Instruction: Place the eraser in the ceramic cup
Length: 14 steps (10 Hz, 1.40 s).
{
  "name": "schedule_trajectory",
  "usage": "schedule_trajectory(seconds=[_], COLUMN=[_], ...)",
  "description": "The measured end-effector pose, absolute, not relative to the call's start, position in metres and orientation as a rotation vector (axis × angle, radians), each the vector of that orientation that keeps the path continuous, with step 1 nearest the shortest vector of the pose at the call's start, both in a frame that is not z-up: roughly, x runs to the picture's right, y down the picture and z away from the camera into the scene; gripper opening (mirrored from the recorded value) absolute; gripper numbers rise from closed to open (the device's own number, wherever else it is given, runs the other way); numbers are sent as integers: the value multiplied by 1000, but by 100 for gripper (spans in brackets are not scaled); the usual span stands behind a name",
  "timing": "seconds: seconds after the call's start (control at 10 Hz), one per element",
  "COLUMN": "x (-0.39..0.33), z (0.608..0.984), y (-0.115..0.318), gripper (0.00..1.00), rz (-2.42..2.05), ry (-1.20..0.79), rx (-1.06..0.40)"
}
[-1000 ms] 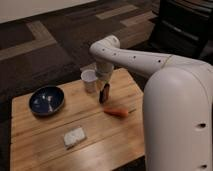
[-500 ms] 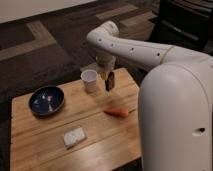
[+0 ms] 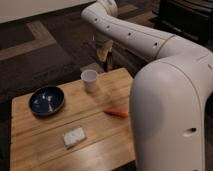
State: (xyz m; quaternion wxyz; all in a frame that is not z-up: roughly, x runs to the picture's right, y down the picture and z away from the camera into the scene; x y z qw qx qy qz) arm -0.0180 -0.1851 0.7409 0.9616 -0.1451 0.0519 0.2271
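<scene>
The white ceramic cup (image 3: pixel 89 78) stands upright near the table's far edge. My gripper (image 3: pixel 107 59) hangs above and to the right of the cup, over the far edge of the table and apart from the cup. It is shut on the eraser (image 3: pixel 109 64), a small dark block that sticks down between the fingers. The eraser's lower end is well above the cup's rim.
A wide dark blue bowl (image 3: pixel 46 100) sits at the left of the wooden table (image 3: pixel 100 145). A pale rectangular pad (image 3: pixel 74 136) lies near the front. An orange carrot-like thing (image 3: pixel 117 113) lies to the right. My white arm (image 3: pixel 170 95) fills the right side.
My gripper has risen from beside the cup, carrying the eraser up and toward the far edge. The cup, bowl, pad and carrot have not moved.
</scene>
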Motion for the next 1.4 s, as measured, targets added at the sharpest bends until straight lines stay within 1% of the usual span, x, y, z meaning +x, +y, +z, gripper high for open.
schedule_trajectory(seconds=[0.6,1.4], x=[-97,-93], z=[710,712], y=[-202,-200], gripper=[0,0], rz=[578,581], ry=[-165,-155], rx=[-305,-309])
